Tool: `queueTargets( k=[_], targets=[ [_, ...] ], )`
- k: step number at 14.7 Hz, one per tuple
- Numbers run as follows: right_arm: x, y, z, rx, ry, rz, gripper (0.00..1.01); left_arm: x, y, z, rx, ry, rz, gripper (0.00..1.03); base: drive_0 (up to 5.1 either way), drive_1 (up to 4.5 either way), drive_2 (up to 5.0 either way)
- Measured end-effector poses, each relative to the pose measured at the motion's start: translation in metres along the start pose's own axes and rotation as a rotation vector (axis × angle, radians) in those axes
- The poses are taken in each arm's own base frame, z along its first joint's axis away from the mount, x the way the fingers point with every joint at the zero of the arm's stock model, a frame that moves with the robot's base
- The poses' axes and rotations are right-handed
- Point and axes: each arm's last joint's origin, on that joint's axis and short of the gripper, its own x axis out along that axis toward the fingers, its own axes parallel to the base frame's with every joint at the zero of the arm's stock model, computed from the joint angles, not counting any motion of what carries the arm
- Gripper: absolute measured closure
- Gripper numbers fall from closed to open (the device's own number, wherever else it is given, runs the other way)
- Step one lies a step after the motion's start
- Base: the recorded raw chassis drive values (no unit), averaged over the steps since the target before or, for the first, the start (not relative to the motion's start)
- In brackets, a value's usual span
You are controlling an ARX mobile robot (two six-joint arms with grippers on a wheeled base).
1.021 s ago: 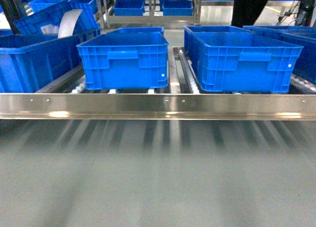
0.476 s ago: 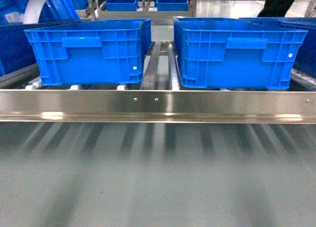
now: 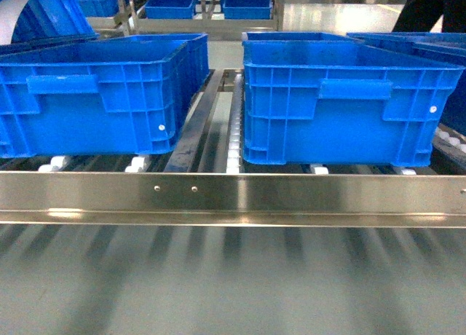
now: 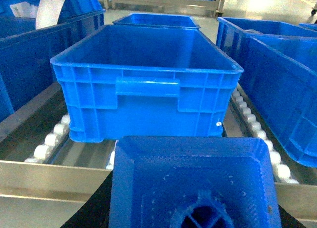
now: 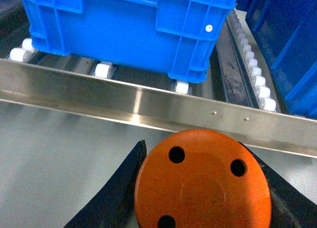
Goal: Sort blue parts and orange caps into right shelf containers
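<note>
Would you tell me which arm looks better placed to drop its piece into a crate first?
Left, probably: its blue part sits a little higher, though still well below the crate rim. The right gripper's orange cap is still below the steel rail.

Two blue crates [image 3: 87, 95] [image 3: 349, 102] sit side by side on the roller shelf [image 3: 233, 196].

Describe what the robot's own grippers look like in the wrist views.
Little shows. In the right wrist view the right gripper has two black, smooth, curved fingers that taper toward the tips. In the left wrist view only a dark sliver of the left gripper is visible. No cables or markings can be seen. The head view shows neither arm.
</note>
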Motion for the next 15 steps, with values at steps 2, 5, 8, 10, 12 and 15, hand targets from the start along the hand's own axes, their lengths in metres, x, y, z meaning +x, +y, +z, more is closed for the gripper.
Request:
queueTargets(
  k=[2,5,8,10,12,15],
  targets=[
    [0.0000,-0.0001,0.0003,0.000,-0.003,-0.001,0.58,0.0000,0.0000,0.0001,0.000,-0.001,0.000,0.59,0.1,4.01,-3.8],
    [0.0000,-0.0001,0.0007,0.000,-0.005,-0.001,0.58,0.0000,0.0000,0.0004,0.000,-0.004,0.001,0.59,0.0,2.56,-2.6],
    [0.0002,-0.0001,0.0003,0.000,-0.001,0.000,0.58,0.0004,0.0000,-0.0003,0.000,0.000,0.001,0.59,0.0,0.00,0.0],
    [0.0002,-0.0001,0.0003,0.000,-0.001,0.000,0.58,0.0004,0.0000,-0.0005,0.000,0.003,0.001,0.59,0.0,0.00,0.0],
    [0.0002,-0.0001,0.0003,0.000,-0.001,0.000,0.58,0.0004,0.0001,-0.0006,0.000,0.004,0.002,0.59,0.0,0.00,0.0],
    [0.0002,-0.0001,0.0003,0.000,-0.002,0.000,0.58,0.0004,0.0001,-0.0006,0.000,0.004,0.002,0.59,0.0,0.00,0.0]
  ],
)
